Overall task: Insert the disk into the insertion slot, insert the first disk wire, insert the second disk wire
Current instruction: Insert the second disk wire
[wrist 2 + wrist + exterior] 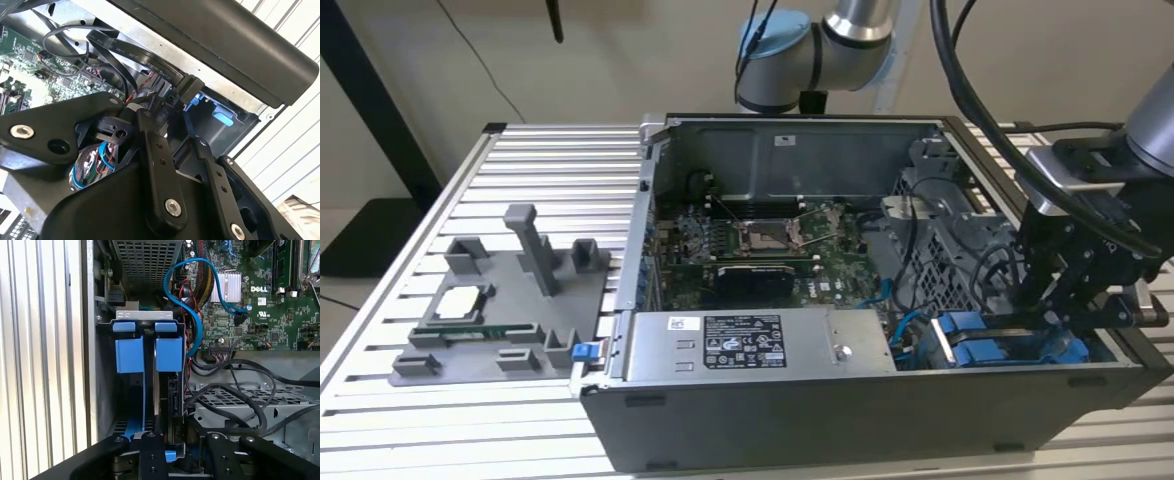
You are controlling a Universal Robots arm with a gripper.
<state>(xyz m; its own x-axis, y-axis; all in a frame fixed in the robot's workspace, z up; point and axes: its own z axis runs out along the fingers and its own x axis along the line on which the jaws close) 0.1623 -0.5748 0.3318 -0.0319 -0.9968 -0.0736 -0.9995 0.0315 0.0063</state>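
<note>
gripper on a plug at the seated disk

we see the disk (169, 354) seated in the insertion slot (106, 380), its blue carrier tabs at the bay's mouth. this is inside the open computer case (854, 430), toward the exterior view's right. the gripper (181, 439) hangs over that bay, its fingers closed on a black disk wire plug (176, 426) just beside the disk's edge. a blue cable (192, 300) loops near the motherboard (270, 300).
</note>
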